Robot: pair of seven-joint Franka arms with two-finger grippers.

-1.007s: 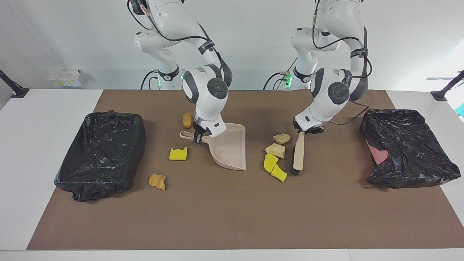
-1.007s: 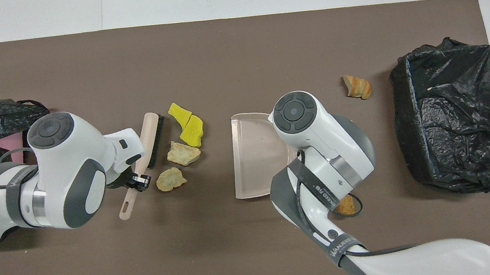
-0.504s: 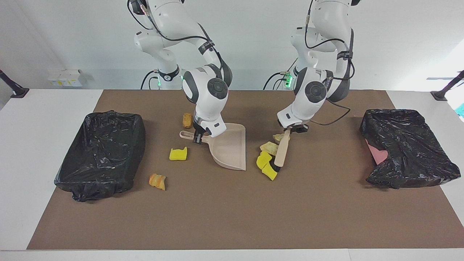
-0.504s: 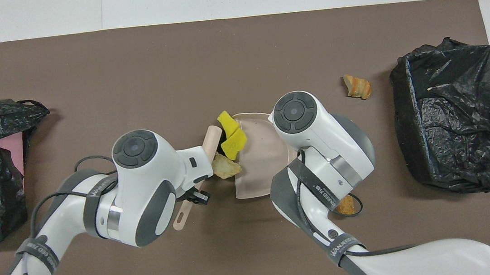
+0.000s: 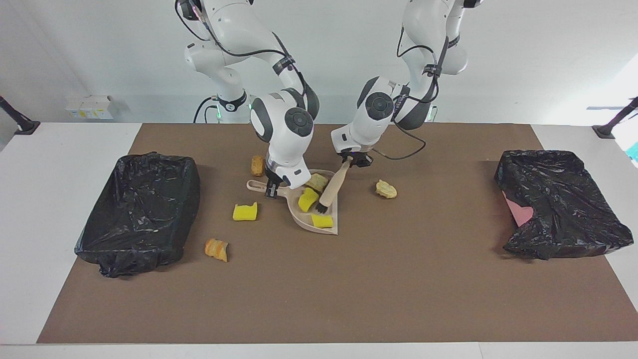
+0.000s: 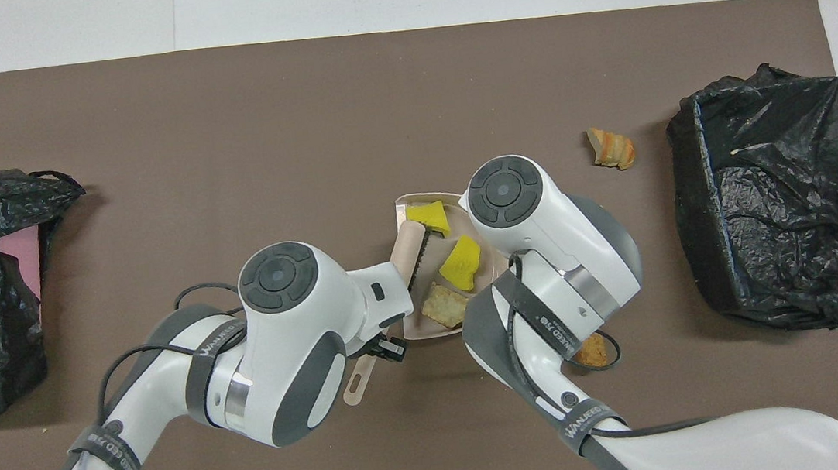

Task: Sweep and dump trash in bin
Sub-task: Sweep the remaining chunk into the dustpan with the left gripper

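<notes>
the beige plastic dustpan [image 5: 326,219] lies flat on the brown mat [image 5: 349,289], and three scraps sit in it: two bright yellow sponge pieces [image 5: 308,200] and one pale tan stone-like chunk [image 5: 317,181]. four more scraps lie on the mat: a second tan chunk [image 5: 386,189] toward the left arm's end, a third yellow sponge piece [image 5: 245,212], a striped orange-brown lump [image 5: 217,249] and a small orange-brown lump [image 5: 257,165] by the right arm. the right gripper [image 5: 271,191] is clamped on the dustpan's looped handle. the left gripper [image 5: 355,160] is closed on the beige brush [image 5: 333,185], whose black bristles rest in the pan beside the sponges. two crinkled black-bagged bins [image 5: 142,209] [image 5: 560,204] stand at the mat's ends. in the overhead view the arms hide part of the pan.
</notes>
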